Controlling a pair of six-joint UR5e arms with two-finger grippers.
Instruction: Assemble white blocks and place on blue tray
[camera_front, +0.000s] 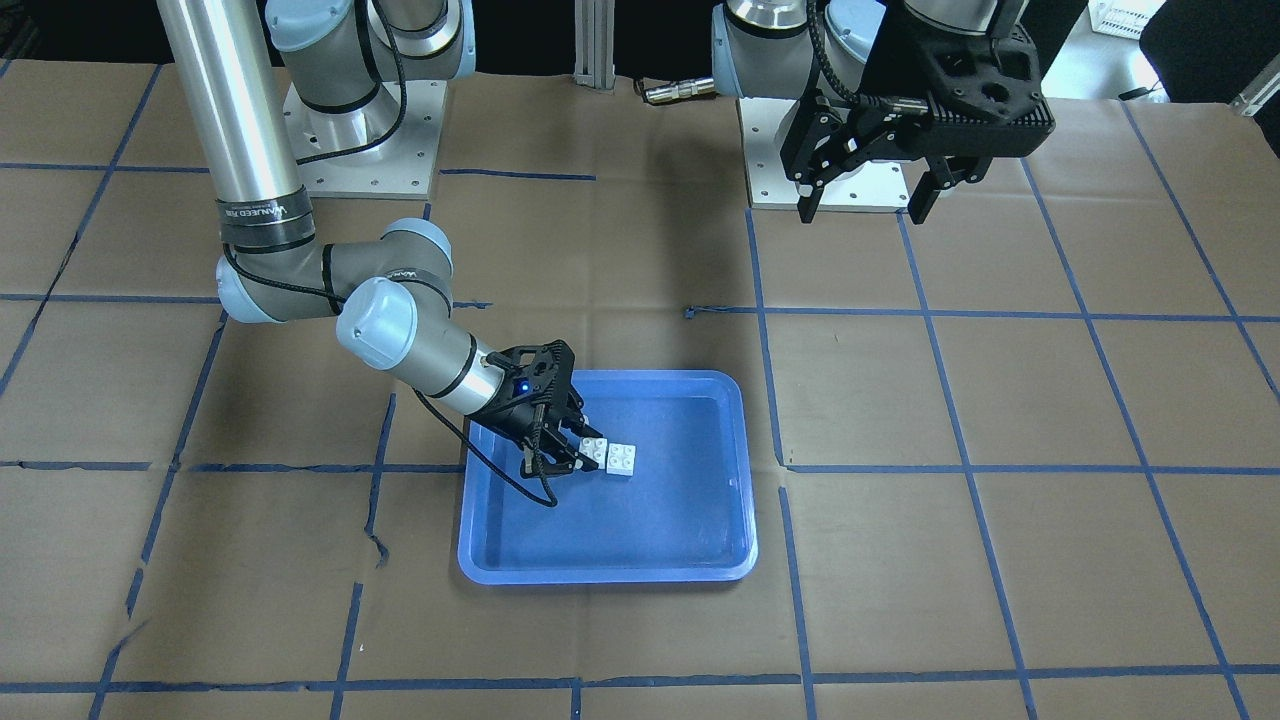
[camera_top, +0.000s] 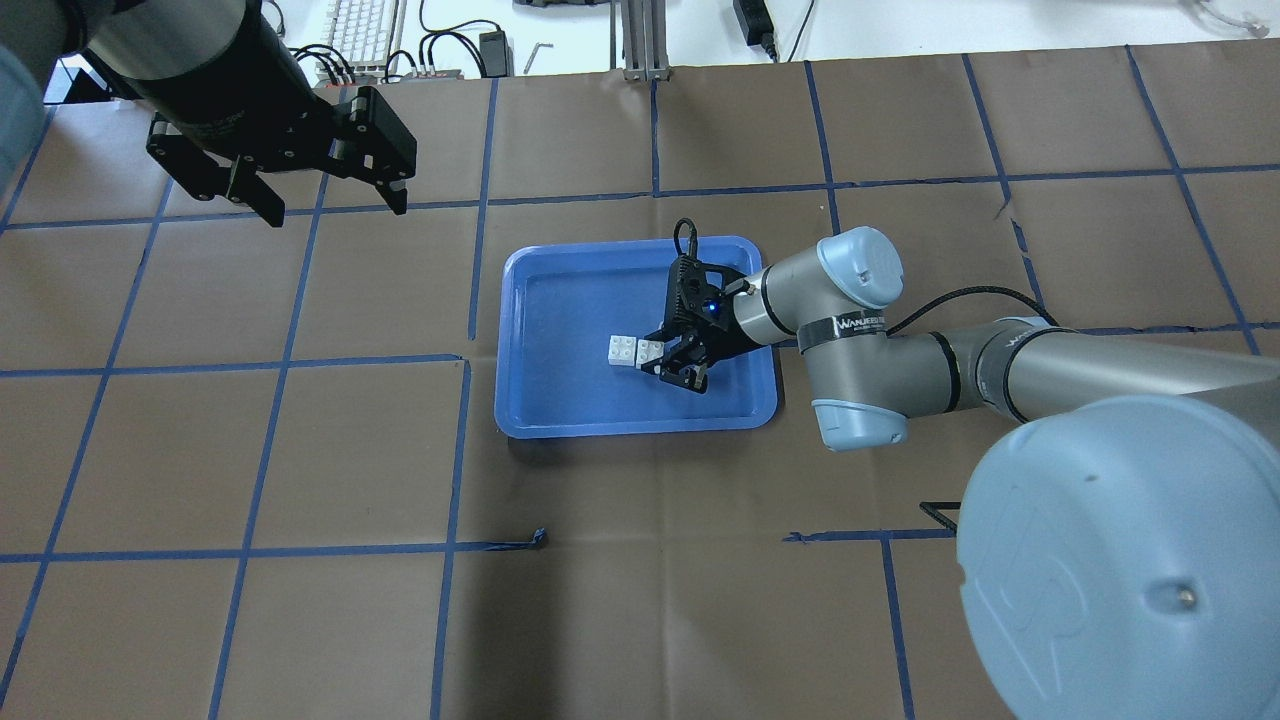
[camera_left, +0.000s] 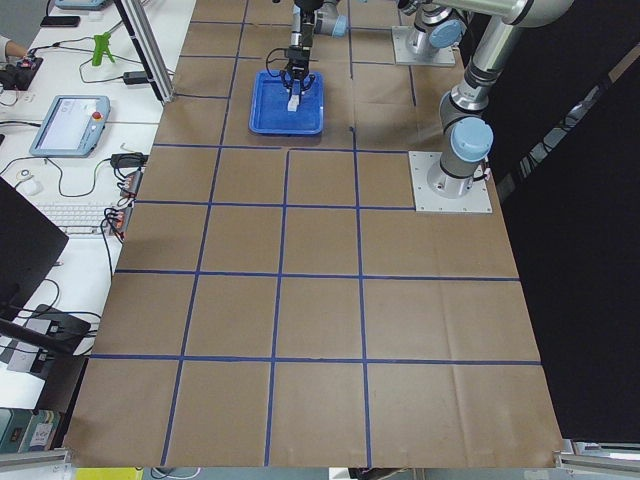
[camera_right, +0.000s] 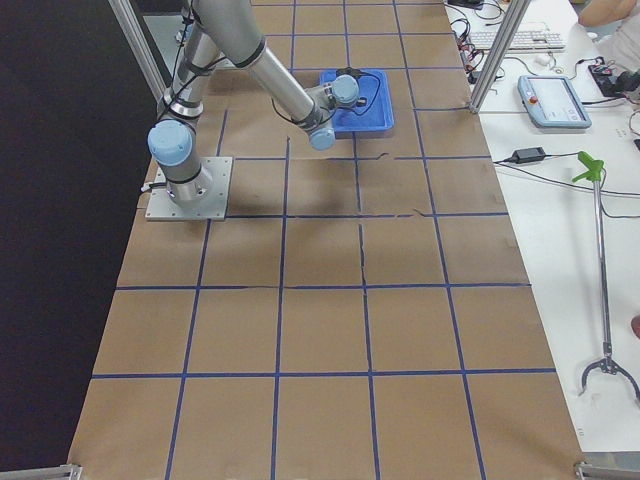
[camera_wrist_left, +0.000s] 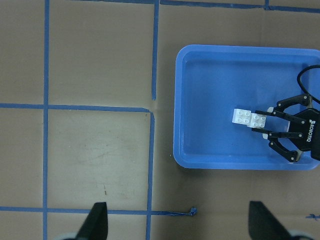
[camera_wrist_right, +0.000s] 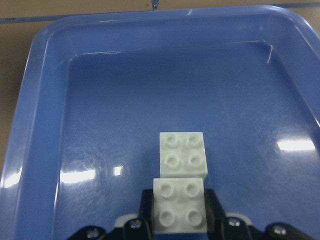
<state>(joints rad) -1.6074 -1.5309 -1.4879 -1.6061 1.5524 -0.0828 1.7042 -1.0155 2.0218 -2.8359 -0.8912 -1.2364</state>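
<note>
The right hand (camera_front: 583, 455) is clamped on one small white square plastic brick with four round studs, the held block (camera_wrist_right: 179, 205). It sits low over the floor of the large rectangular blue plastic tray (camera_front: 650, 530), left of the tray's centre in the front-facing view. The second, identical white brick, the free block (camera_wrist_right: 182, 155), lies on the tray floor directly beyond it, edge to edge; whether the two touch cannot be told. The left hand (camera_top: 335, 205) hangs with its fingers apart at the upper left of the overhead view. It is well apart from the tray and above the brown-paper table (camera_front: 1000, 400) with its blue tape grid.

Procedure, as judged: the blocks are side by side and not joined.
1. Raise the held block until its underside clears the studs of the free block.
2. Carry it straight forward.
3. Square its four sides to the block below.
4. Press straight down.

Nothing braces the free block on the smooth floor, so an off-centre push is likely to slide it.

Orientation: both blocks stand studs up, with their sides nearly parallel. Each is square, so neither has a long axis. The pair forms a short row running left to right in the overhead view, in line with the right hand's reach.
</note>
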